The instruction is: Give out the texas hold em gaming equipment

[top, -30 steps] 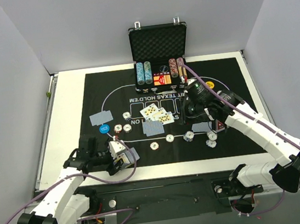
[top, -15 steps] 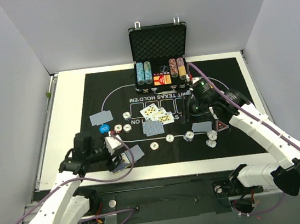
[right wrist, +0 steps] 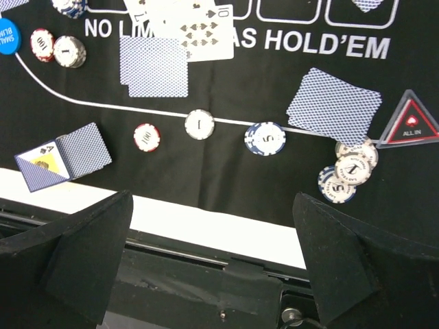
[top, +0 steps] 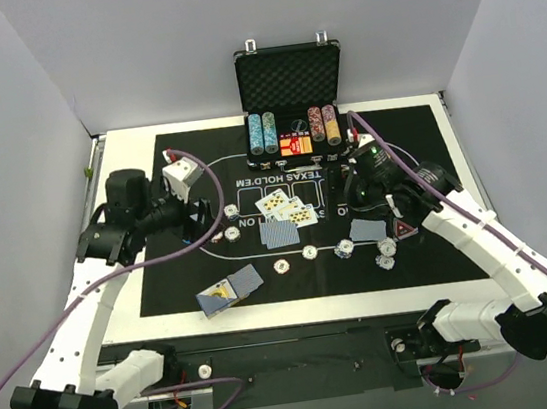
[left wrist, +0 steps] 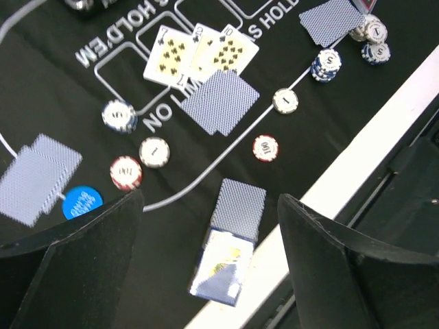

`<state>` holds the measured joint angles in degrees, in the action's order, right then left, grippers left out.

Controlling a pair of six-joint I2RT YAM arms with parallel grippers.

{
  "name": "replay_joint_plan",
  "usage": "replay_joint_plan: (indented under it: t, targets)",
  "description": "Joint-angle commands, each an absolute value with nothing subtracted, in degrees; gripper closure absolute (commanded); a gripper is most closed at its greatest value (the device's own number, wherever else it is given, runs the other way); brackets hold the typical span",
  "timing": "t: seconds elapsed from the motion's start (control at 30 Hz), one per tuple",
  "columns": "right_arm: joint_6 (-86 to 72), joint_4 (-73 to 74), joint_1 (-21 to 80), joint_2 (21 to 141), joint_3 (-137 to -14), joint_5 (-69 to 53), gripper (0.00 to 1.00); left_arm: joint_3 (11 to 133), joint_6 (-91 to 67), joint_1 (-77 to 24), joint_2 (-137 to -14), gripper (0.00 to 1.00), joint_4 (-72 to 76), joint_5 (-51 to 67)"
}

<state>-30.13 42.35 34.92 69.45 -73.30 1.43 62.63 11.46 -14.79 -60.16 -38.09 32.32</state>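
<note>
A small pack of blue-backed playing cards (top: 229,290) lies at the mat's near edge, free of both grippers. From the left wrist it shows as the pack (left wrist: 230,252) below my open, empty left gripper (left wrist: 209,200). That left gripper (top: 202,214) hangs high over the mat's left side. Three face-up cards (top: 286,206) and face-down cards (top: 280,235) lie mid-mat. My right gripper (top: 351,197) is open and empty above another face-down pair (right wrist: 334,106). Between the right gripper (right wrist: 212,202) and the cards lie a red chip (right wrist: 147,136), a white chip (right wrist: 199,124) and a blue chip (right wrist: 265,138).
The open black case (top: 290,81) with chip stacks stands at the far edge of the black mat (top: 434,274). A red triangular marker (right wrist: 410,123) and three stacked chips (right wrist: 348,171) lie at the right. A blue disc (left wrist: 81,203) and more chips (left wrist: 140,161) sit at the left.
My left gripper opened, let go of the card pack at the mat's near edge, and rose away to the far left. My right gripper stayed open, barely shifting.
</note>
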Motion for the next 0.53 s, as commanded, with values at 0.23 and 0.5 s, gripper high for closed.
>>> replay_joint_plan:
  t: [0.23,0.5]
  targets:
    - [-33.3,44.8,34.6,60.0,-68.6,10.6,0.01,67.0,3.1,-14.1,-64.1,0.10,-50.9,11.4]
    - [-34.5,45.2,34.5,56.3,-65.0,13.4,0.00,60.9,4.4,-7.8,-59.9,0.05,-44.9,14.8]
